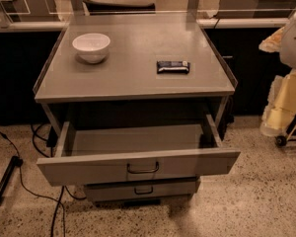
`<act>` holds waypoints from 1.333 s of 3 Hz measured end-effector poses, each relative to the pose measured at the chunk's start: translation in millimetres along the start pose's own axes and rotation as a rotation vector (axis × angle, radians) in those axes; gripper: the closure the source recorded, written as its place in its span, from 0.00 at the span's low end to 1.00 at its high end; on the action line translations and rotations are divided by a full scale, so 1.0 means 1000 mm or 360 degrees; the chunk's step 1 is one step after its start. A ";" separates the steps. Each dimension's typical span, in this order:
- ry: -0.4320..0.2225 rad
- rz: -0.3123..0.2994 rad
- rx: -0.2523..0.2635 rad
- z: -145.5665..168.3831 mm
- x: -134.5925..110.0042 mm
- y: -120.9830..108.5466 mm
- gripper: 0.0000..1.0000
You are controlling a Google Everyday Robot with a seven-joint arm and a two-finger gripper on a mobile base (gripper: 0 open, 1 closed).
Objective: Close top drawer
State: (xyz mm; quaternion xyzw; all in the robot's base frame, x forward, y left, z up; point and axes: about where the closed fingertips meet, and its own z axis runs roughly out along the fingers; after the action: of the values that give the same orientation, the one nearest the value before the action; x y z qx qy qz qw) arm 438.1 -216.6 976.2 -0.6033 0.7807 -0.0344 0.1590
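The top drawer [89, 169] of the grey cabinet is pulled far out toward me. Its flat front panel carries a small dark loop handle [143, 168] at the centre. The drawer's inside [135, 139] shows bare grey metal with nothing in it. My right gripper is in view. A pale rounded shape [295, 33] at the right edge is cut off by the frame, and I cannot tell what it is.
A narrower drawer [113, 190] sits shut beneath it. On the cabinet top [133, 78] stand a white bowl [91, 47] and a dark snack bar [173, 66]. Black cables [19, 174] lie on the speckled floor at left. My yellowish covered gripper is at right, above a wheeled base.
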 end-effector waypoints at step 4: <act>-0.0043 0.0059 0.0008 0.024 0.014 0.020 0.57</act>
State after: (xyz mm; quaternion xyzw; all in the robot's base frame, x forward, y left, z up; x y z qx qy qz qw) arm 423.8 -221.1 945.8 -0.5888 0.7894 -0.0254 0.1716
